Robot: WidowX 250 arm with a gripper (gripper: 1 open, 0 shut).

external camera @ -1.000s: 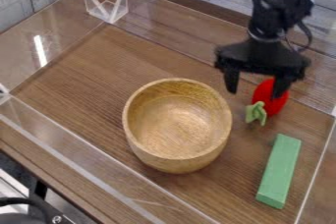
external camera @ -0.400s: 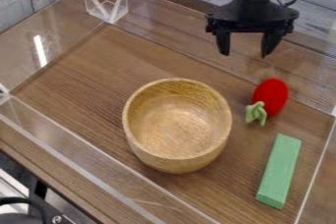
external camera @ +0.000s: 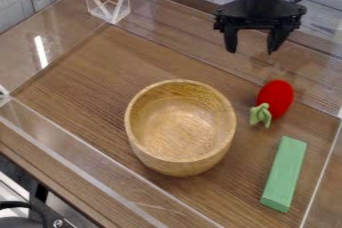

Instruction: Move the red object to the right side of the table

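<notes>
Brown wood-grain table (external camera: 94, 82), edged by clear acrylic walls (external camera: 54, 137), carries three loose items. Small rounded red object (external camera: 275, 96), strawberry-like with a green leafy tip pointing toward the camera, lies on its side at the right of the surface, free of any grip. Black robot gripper (external camera: 255, 38) hangs above and behind it, well apart, fingers spread wide and holding nothing; judged a release or stand-off posture.

Round light wooden bowl (external camera: 182, 125) sits centrally, near the red object but not touching it. Flat green rectangular block (external camera: 283, 173) lies just in front of the red object, along the right edge.

Clearances: the right wall stands close to both red object and block, leaving little room further right. Open tabletop remains behind the bowl and to the left. The red object appears not yet placed as required.
</notes>
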